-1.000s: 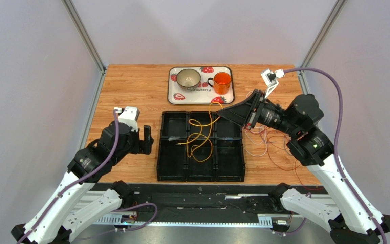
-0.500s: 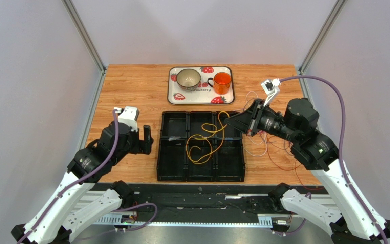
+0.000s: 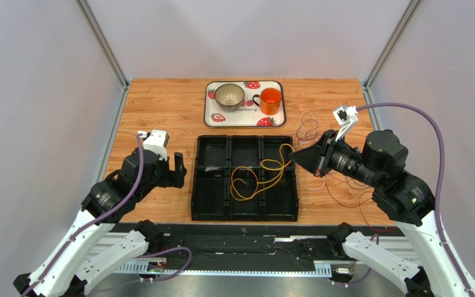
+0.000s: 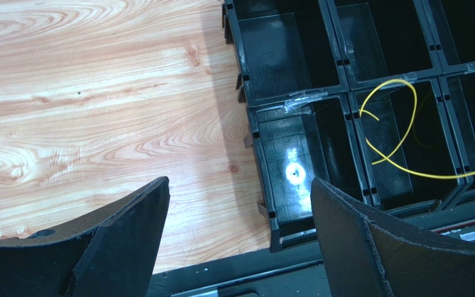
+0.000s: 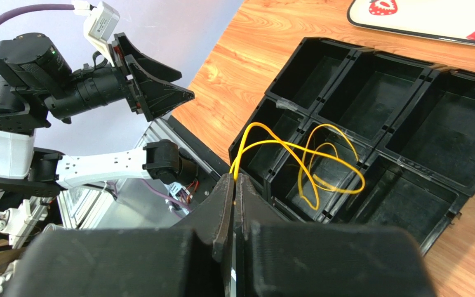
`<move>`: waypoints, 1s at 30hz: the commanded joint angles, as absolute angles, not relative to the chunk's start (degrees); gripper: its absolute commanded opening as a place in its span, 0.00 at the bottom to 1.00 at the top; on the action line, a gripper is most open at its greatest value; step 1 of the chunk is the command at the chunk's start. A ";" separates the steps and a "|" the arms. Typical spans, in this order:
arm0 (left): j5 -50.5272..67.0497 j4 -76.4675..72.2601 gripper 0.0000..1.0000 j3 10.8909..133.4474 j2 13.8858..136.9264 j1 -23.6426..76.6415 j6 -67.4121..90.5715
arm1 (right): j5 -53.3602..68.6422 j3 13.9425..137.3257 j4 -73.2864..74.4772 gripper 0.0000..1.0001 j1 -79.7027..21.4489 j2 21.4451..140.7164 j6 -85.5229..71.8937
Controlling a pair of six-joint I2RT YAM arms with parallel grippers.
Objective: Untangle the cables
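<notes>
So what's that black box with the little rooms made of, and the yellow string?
The black box looks like hard plastic, slightly shiny: light glints off its floor. The yellow string is probably a thin wire with a smooth plastic coating, since it holds springy loops.

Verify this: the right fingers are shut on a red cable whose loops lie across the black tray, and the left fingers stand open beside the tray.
Wrong colour. The right fingers are shut on the yellow cable, not a red one; the right wrist view shows it. Its loops do lie across the black tray, and the left fingers stand open beside it.
</notes>
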State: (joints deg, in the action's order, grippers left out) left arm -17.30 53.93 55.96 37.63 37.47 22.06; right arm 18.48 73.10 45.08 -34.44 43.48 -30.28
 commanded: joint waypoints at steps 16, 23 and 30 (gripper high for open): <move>-18.28 53.17 0.92 56.07 37.18 37.62 23.03 | 28.65 60.82 26.99 0.00 -34.72 47.89 -37.00; -18.19 53.17 0.92 56.07 37.35 37.70 23.03 | 30.23 58.45 21.28 0.00 -35.51 53.78 -37.88; -18.02 53.09 0.92 56.07 37.53 37.71 22.94 | 28.66 57.22 16.79 0.00 -38.40 58.27 -39.55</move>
State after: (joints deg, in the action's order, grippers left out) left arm -17.54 53.95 55.96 37.45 37.47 22.46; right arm 28.95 57.45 23.14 -36.18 56.38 -38.06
